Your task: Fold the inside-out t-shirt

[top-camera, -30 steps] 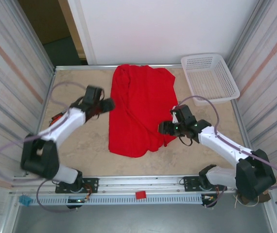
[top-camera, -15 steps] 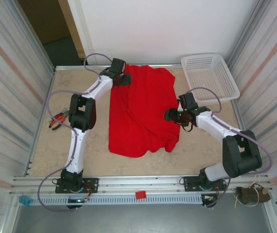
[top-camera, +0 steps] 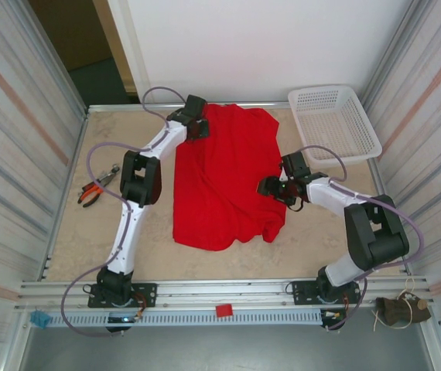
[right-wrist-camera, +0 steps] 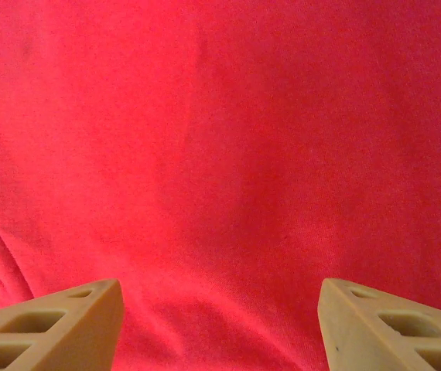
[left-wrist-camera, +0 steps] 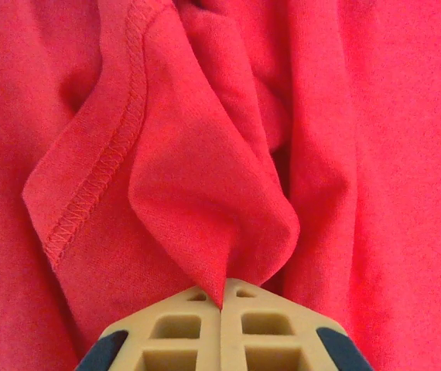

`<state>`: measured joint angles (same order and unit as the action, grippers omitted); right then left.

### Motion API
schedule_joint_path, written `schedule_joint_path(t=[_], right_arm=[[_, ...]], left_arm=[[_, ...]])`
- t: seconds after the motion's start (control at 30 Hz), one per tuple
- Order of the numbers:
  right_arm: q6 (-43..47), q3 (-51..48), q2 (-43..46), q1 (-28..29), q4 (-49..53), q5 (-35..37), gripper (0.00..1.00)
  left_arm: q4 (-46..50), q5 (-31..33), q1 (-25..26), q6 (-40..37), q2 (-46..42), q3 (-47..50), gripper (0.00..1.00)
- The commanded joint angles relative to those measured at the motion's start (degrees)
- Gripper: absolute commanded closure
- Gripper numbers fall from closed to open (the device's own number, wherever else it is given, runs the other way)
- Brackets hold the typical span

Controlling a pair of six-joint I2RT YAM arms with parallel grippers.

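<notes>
The inside-out t-shirt [top-camera: 224, 174] is bright red and lies bunched lengthwise down the middle of the table. My left gripper [top-camera: 199, 128] sits at its far left corner. In the left wrist view that gripper [left-wrist-camera: 222, 300] is shut, with a pointed fold of the red cloth [left-wrist-camera: 205, 170] pinched between its tan pads beside a stitched hem. My right gripper [top-camera: 270, 186] is at the shirt's right edge. Seen from the right wrist, it [right-wrist-camera: 219, 313] stands open just over smooth red cloth [right-wrist-camera: 228, 139], with nothing between the fingers [right-wrist-camera: 58, 325].
A white basket [top-camera: 334, 124] stands at the back right corner. Orange-handled pliers [top-camera: 95, 189] lie on the table's left side. Corrugated walls close in both sides. Bare tabletop [top-camera: 151, 247] shows in front of the shirt.
The left arm stretched from the shirt's left side to its far left corner and shut on a fold. The right gripper shifted slightly farther back along the right edge, still open.
</notes>
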<state>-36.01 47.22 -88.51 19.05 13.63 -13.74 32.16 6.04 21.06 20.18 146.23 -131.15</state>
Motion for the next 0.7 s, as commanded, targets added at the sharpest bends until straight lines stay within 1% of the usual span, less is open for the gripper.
schedule_joint_path(t=[0.0,0.07,0.13,0.27,0.37,0.5,0.53,0.57,0.6,0.63,0.67], right_arm=[[-1.91,-0.29,-1.64,0.15,-1.28,-0.67,0.34],[-2.21,-0.26,-2.64,0.07,-1.24,-0.37,0.35],[-2.61,-0.38,-3.29,0.00,-1.24,-0.24,0.35],[-3.16,-0.33,-3.73,0.09,-1.41,-0.32,0.35],[-3.27,0.01,-3.63,0.37,-1.06,-0.34,0.35],[-3.24,0.41,-2.85,0.91,0.27,0.18,0.35],[-3.28,0.50,-2.48,1.11,0.55,0.35,0.35],[-3.28,0.64,-1.93,1.16,0.97,0.56,0.35],[-3.28,0.75,-1.48,1.32,1.39,0.63,0.35],[-3.19,0.99,-0.82,1.56,1.89,0.64,0.35],[-3.06,1.19,-0.08,1.80,2.38,0.69,0.35]], left_arm=[[0.39,-1.25,-1.45,-0.46,-5.12,-0.33,1.00],[-1.14,-3.17,-2.80,-0.22,-8.97,2.26,1.00],[-1.96,-5.82,-5.21,0.73,-12.34,4.53,1.00],[-5.40,-12.86,-11.84,4.37,-17.18,10.68,1.00],[-8.75,-16.59,-16.39,7.06,-18.78,15.11,1.00],[-12.39,-21.82,-22.16,12.00,-18.28,18.75,1.00],[-12.91,-22.35,-23.26,13.00,-18.13,19.56,0.92],[-13.53,-22.73,-24.44,13.90,-18.17,20.59,0.69],[-13.99,-22.77,-25.31,14.53,-18.38,21.64,0.55],[-14.58,-22.78,-26.30,14.96,-18.88,22.87,0.46],[-15.05,-22.77,-27.08,15.04,-19.69,24.12,0.39]])
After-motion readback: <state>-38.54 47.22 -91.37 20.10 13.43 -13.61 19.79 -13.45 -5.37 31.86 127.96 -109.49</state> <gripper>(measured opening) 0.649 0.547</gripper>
